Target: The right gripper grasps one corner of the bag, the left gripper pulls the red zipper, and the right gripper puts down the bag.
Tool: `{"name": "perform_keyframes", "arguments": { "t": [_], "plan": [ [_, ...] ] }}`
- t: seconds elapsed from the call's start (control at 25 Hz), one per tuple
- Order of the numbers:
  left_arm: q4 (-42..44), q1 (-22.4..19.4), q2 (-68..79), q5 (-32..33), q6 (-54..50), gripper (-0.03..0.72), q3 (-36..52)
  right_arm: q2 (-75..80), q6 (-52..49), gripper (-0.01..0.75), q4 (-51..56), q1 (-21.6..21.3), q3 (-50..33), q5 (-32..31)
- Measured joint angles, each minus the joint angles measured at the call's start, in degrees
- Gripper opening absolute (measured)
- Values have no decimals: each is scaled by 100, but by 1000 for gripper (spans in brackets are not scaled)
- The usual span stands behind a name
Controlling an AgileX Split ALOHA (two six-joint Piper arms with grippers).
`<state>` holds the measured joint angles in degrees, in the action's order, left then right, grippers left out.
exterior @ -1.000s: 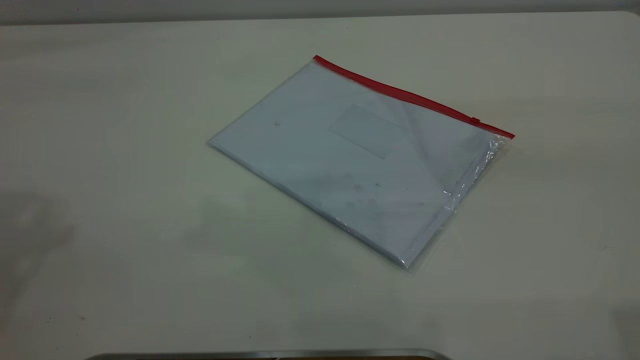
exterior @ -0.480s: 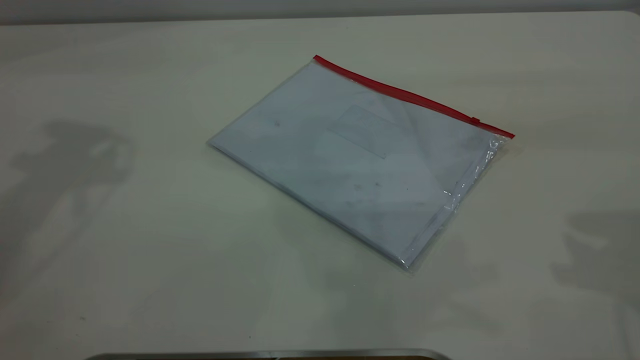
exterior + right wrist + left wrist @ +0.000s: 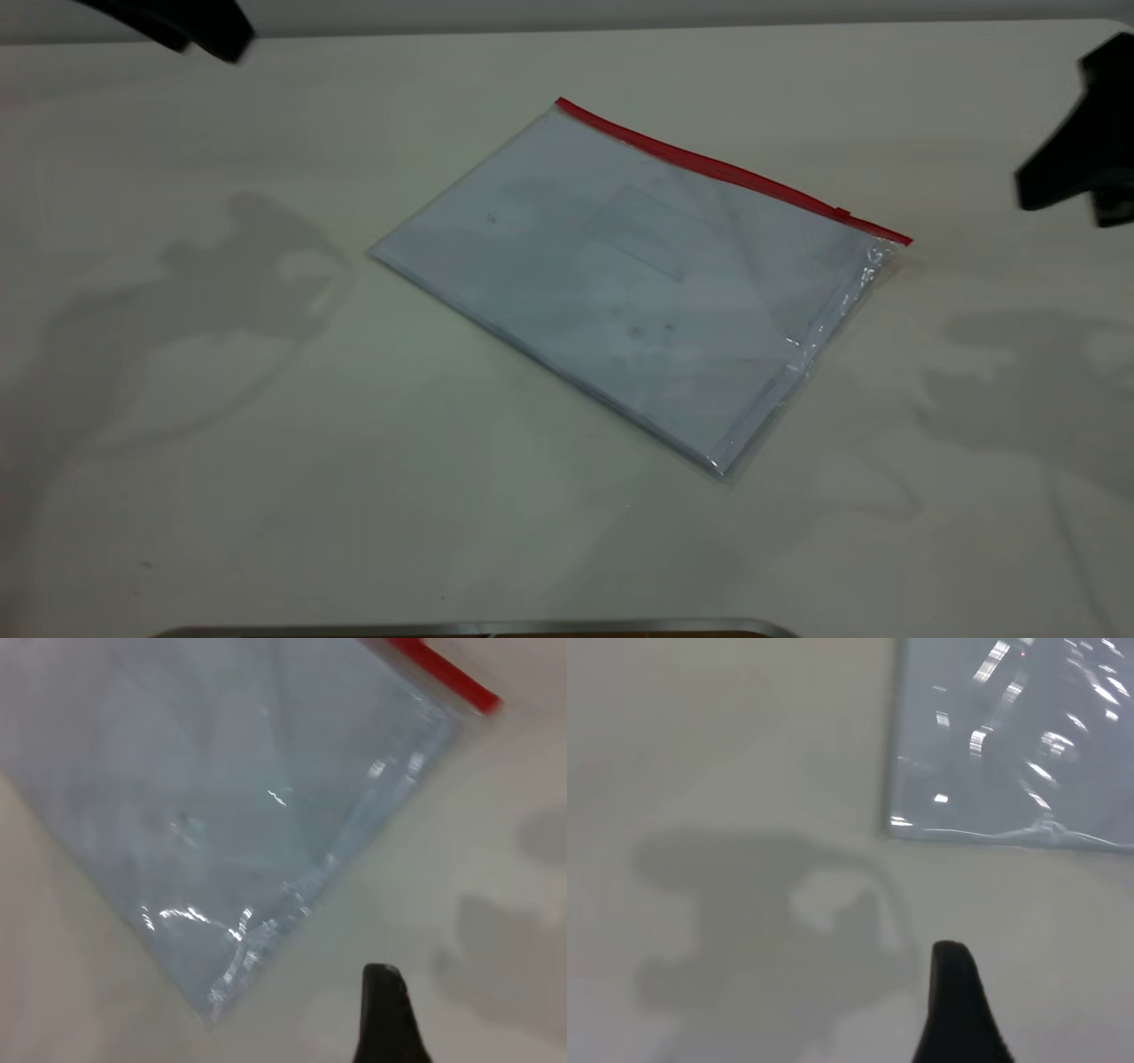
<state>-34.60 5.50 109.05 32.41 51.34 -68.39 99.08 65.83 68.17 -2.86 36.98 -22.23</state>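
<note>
Approach step, nothing gripped: flat clear-plastic bag (image 3: 620,283) w/ thin red zipper (image 3: 726,171) lies mid-table, my black right gripper (image 3: 1076,159) & left gripper (image 3: 177,22) well apart from it, jaw gap can't tell; next, right takes near corner

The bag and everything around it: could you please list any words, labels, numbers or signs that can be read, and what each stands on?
None can be read.
The bag: its faint rectangular label pocket shows no lettering.
The red zipper: plain strip, no marking.
The table: bare surface, no text.
</note>
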Motion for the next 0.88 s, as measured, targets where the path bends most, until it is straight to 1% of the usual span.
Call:
{"name": "perform_keyframes", "arguments": {
  "t": [0.28,0.36,0.4,0.48,0.56,0.88],
  "plan": [
    [-570,129,34,22,87,546,0,1338,2693,535,2520,0,543,-445],
    [-625,136,34,48,87,546,0,1727,3213,535,3117,0,624,-626],
    [-635,136,34,53,87,546,0,1916,3392,535,3232,0,669,-741],
    [-694,136,34,111,87,546,0,2236,3560,535,3341,0,748,-977],
    [-768,136,34,168,87,546,0,2543,3678,535,3385,5,901,-1081],
    [-901,140,34,276,87,546,0,3503,3786,535,3449,5,1499,-1123]
  ]
}}
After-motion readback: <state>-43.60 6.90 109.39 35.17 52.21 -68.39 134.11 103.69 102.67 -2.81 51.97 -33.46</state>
